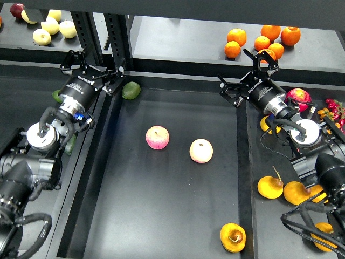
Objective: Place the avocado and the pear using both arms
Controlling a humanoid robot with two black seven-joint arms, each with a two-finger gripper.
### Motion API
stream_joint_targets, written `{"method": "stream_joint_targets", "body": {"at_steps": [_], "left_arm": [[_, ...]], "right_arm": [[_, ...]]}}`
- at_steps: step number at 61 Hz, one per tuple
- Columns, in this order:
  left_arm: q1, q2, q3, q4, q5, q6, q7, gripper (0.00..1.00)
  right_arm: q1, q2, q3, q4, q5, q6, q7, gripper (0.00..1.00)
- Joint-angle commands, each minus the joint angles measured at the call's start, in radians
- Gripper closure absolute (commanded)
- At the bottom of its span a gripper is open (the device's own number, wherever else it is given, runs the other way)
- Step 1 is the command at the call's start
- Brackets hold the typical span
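A dark green avocado (131,90) lies in the far left corner of the black centre tray (161,216). My left gripper (95,66) is open and empty just left of it, one fingertip close to the fruit. An orange-yellow pear (233,237) with a brown stem in a dark dimple lies at the tray's near right corner. My right gripper (243,71) is open and empty above the tray's far right edge, far from the pear.
Two pink-and-yellow apples (157,137) (201,150) lie mid-tray. Oranges (262,42) sit at the back right, yellow apples (53,27) at the back left. More pears (270,187) and a red apple (298,97) lie right of the tray. Green fruit (56,96) lies partly hidden behind the left arm.
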Motion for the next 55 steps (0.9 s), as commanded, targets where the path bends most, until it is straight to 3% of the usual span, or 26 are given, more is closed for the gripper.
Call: {"method": "stream_joint_targets", "body": {"at_steps": [1,24,41,48,55], "left_arm": [[0.03,0.0,0.002,-0.03,0.003,0.0,0.001,0.01],[0.041,0.0,0.007,-0.041,0.029,0.0,0.001,0.02],[0.041,0.0,0.022,-0.039,0.029,0.0,0.001,0.02],[0.041,0.0,0.028,-0.026,0.029,0.0,0.001,0.02],[0.041,0.0,0.031,-0.009,0.029,0.0,0.001,0.02]], "right_arm": [[-0.001,0.0,-0.001,0.0,0.0,0.0,0.0,0.0],[0.008,0.0,0.003,0.009,0.002,0.0,-0.008,0.0],[0.029,0.0,0.012,0.081,-0.002,0.0,-0.154,0.01],[0.039,0.0,-0.09,0.145,-0.003,0.0,-0.229,0.01],[0.066,-0.041,-0.205,0.196,0.009,0.0,-0.244,0.01]]}}
